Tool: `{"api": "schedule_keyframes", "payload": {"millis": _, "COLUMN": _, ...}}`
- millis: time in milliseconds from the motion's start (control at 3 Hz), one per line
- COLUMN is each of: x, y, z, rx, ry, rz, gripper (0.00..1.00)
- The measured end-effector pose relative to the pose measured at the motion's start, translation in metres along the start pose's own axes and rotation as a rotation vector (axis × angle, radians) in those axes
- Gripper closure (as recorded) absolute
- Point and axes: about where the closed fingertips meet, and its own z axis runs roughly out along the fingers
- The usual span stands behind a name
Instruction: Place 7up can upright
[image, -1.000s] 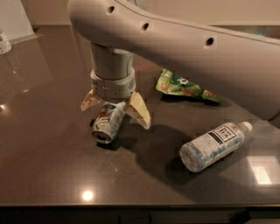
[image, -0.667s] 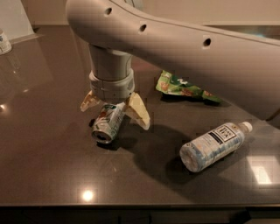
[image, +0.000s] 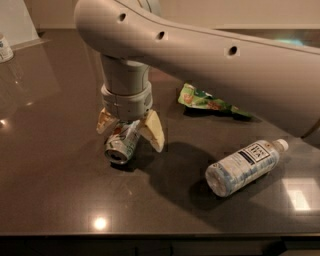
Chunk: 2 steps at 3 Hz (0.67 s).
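The 7up can (image: 121, 143) is silver-white with green and red marks. It lies on its side on the dark table (image: 60, 180), one round end facing the front. My gripper (image: 130, 129) hangs straight down over the can's far end. Its two tan fingers (image: 153, 131) stand on either side of the can, spread wider than the can, so the gripper is open. The can's far end is hidden under the wrist.
A clear plastic bottle (image: 246, 165) with a white-and-dark label lies on its side at the right. A green snack bag (image: 206, 101) lies behind it. A small white container (image: 5, 48) stands at the far left. The table's front edge runs along the bottom.
The upper arm has shifted slightly. The gripper has moved slightly and begun to close, and the can stays in the same place.
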Motion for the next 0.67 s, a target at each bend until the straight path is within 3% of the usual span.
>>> {"api": "schedule_keyframes", "payload": {"millis": 667, "x": -0.0016, "y": -0.0016, "z": -0.0004, "rx": -0.001, "ry": -0.006, "rz": 0.006, "gripper": 0.65}}
